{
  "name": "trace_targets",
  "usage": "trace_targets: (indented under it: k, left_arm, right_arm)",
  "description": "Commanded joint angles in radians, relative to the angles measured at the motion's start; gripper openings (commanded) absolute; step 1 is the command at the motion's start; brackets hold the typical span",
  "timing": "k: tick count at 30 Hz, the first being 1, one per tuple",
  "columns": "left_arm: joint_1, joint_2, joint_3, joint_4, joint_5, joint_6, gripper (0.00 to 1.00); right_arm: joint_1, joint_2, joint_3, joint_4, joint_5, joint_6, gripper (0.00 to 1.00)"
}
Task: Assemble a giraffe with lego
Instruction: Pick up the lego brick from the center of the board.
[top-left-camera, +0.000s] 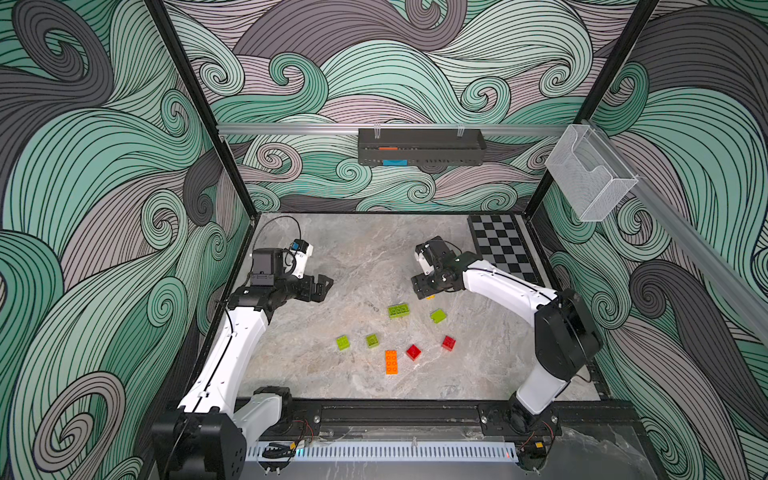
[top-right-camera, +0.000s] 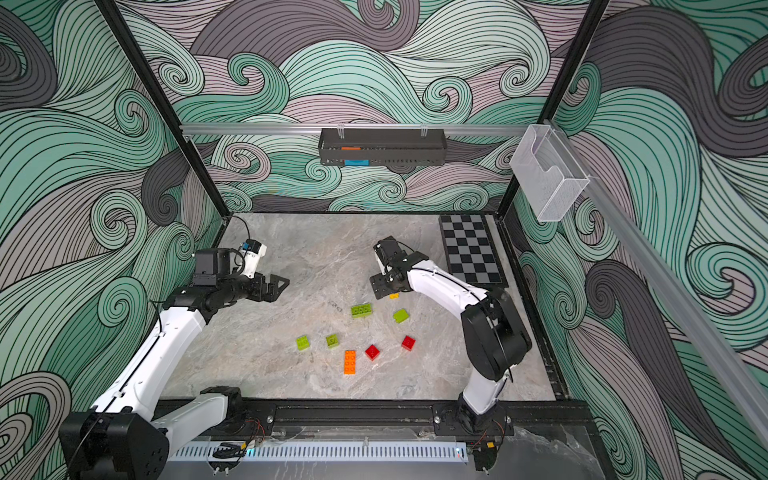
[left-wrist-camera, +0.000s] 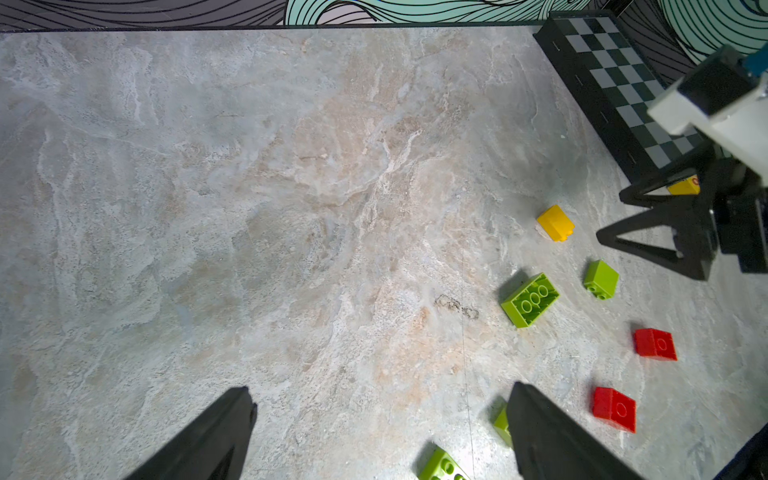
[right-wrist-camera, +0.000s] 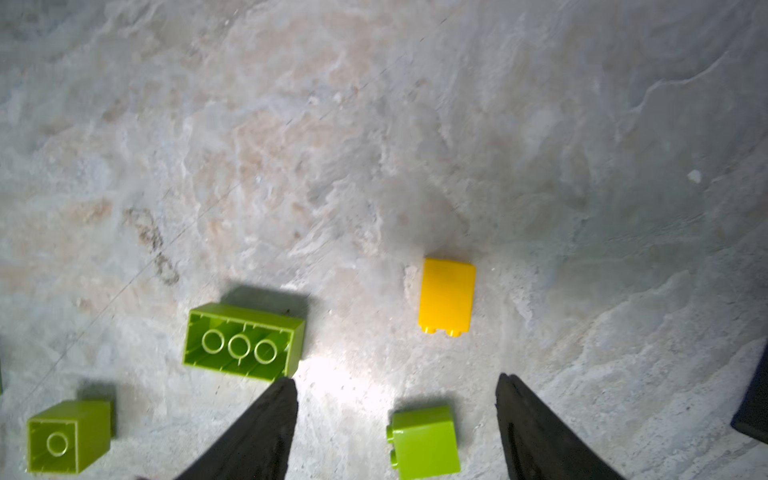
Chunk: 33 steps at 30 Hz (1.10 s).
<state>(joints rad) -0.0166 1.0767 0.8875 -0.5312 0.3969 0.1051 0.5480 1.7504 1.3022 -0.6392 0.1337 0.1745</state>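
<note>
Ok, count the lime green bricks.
4: long green brick, hollow side up; small green brick beside it; third and fourth near the orange brick. None seems hidden.

Robot lab test cell, left arm (top-left-camera: 224, 357) and right arm (top-left-camera: 511, 286) bolted to a black rail (top-left-camera: 399, 415) along a marble-look table (top-left-camera: 365, 257), swirl-printed walls (top-left-camera: 83, 166) on a metal frame (top-left-camera: 195, 104), checkerboard (top-left-camera: 505, 249) in a corner

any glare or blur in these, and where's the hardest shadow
Right wrist view: white glare on the table between the blurred fingers of the closing right gripper; the long green brick casts the darkest shadow. Left wrist view: the red bricks look sharp, the open left gripper soft-edged. In both top views: even light, faint shadows.
</note>
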Motion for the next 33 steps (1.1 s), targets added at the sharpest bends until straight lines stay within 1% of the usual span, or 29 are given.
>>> trace_targets:
  k: [1,5,11,16,20,24,30,33]
  left_arm:
    - [-0.006,-0.021,0.021,-0.008,0.035,0.002,0.99]
    - [-0.005,-0.032,0.015,-0.003,0.037,0.007,0.99]
    - [-0.006,-0.040,0.015,-0.006,0.059,0.005,0.99]
    - [-0.010,-0.044,0.010,-0.003,0.070,0.002,0.99]
    - [-0.010,-0.046,0.002,0.008,0.068,0.005,0.99]
    - [-0.010,-0.044,0.007,0.001,0.083,0.001,0.99]
    - [-0.011,-0.050,0.004,0.005,0.084,0.004,0.99]
    - [-0.008,-0.052,0.006,-0.001,0.081,0.008,0.99]
  right_arm:
    - [-0.029,0.097,0.089,-0.085,0.027,0.021,0.78]
    - [-0.052,0.225,0.219,-0.166,0.025,0.034,0.75]
    - [-0.069,0.288,0.267,-0.187,0.017,0.039,0.71]
    - [-0.076,0.279,0.216,-0.185,0.009,0.039,0.69]
    - [-0.076,0.278,0.181,-0.178,-0.019,0.039,0.65]
    - [-0.078,0.276,0.152,-0.162,-0.028,0.036,0.63]
    - [-0.077,0.279,0.129,-0.126,-0.044,0.030,0.58]
    - [-0.079,0.289,0.132,-0.122,-0.047,0.026,0.53]
